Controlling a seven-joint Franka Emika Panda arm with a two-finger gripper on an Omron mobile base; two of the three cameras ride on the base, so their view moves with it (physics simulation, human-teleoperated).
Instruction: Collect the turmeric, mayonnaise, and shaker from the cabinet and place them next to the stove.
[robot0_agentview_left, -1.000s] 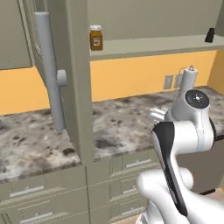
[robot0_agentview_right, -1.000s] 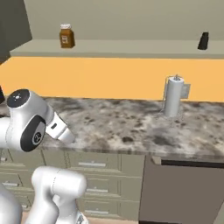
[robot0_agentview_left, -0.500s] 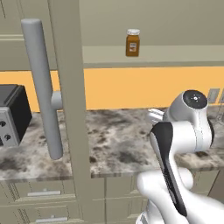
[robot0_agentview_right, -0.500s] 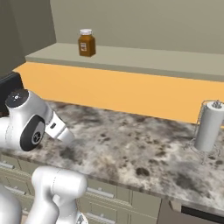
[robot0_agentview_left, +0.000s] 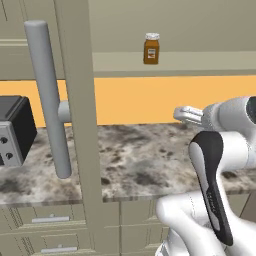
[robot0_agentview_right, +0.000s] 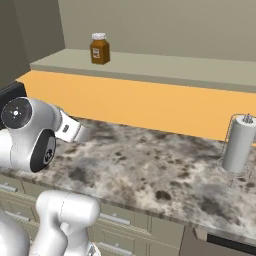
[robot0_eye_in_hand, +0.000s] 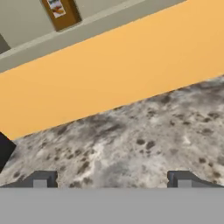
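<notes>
Hanging low over the speckled grey granite counter (robot0_agentview_right: 150, 170), the white arm's two-finger gripper (robot0_eye_in_hand: 111, 179) has its dark tips spread wide with nothing between them, pointing toward the orange backsplash wall (robot0_eye_in_hand: 113, 74). It is well below and short of the shelf it has to reach.

One task item is in sight: the turmeric, a small amber-brown jar with a white screw lid and orange-brown label (robot0_agentview_right: 99, 48), standing upright on the long open shelf of the grey-beige wall cabinet (robot0_agentview_right: 165, 70), near the shelf's front edge. In the hand view it sits at the upper left corner (robot0_eye_in_hand: 60, 12), partly cut off by the frame.

The step in hand looks like the reach for that jar. To do it well, the hand should rise until the tips are level with the jar's body below the lid, swing so the jar is centred between them, then advance horizontally, clearing the shelf lip. Closing around the middle of the body would keep it from tipping or being pushed back.

Counted: one turmeric jar, one steel paper-towel holder with a white roll (robot0_agentview_right: 239, 145) on the counter at the right, one open cabinet door with a long grey bar handle (robot0_agentview_left: 49, 97), one dark boxy appliance (robot0_agentview_left: 15, 130) at the left.
</notes>
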